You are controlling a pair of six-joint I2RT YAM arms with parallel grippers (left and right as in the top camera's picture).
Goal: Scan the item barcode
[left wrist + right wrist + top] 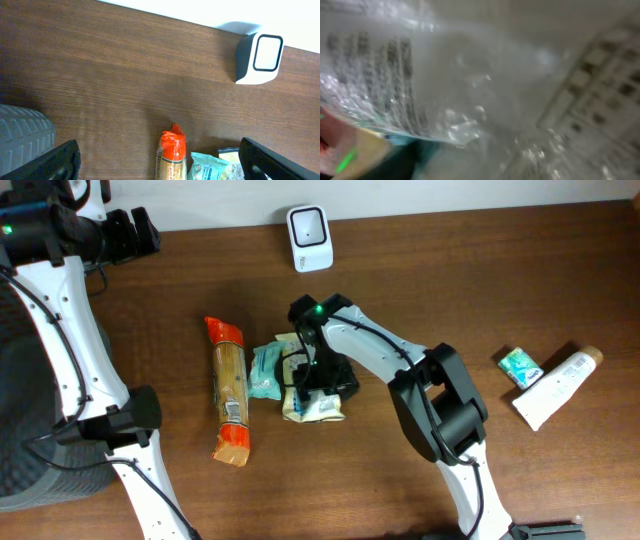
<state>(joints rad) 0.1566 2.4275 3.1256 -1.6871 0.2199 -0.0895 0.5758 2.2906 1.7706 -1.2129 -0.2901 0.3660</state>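
Pickup of the item in hand, scan not yet begun.
Right gripper (pixel 318 383) is down on the crinkly clear-and-cream plastic packet (pixel 325 412) at the middle of the brown wooden table (pixel 480 270). I cannot tell whether its jaws are clamped: the wrist view is blurred glossy film with what may be barcode bars (pixel 385 65). Left gripper (pixel 140 232) is spread wide, idle. The next move calls for lifting the packet and turning the bars toward the white boxy scanner (pixel 310 237).

Up close and badly blurred, a shiny, crinkled clear plastic wrapper (pixel 470 105) filled nearly the whole view. Dark barcode-like stripes (pixel 385 75) ran across its upper left, and a smeared printed grid (pixel 600 85) showed at the right. A tan and pink patch (pixel 350 155) with a green glint sat bottom left.
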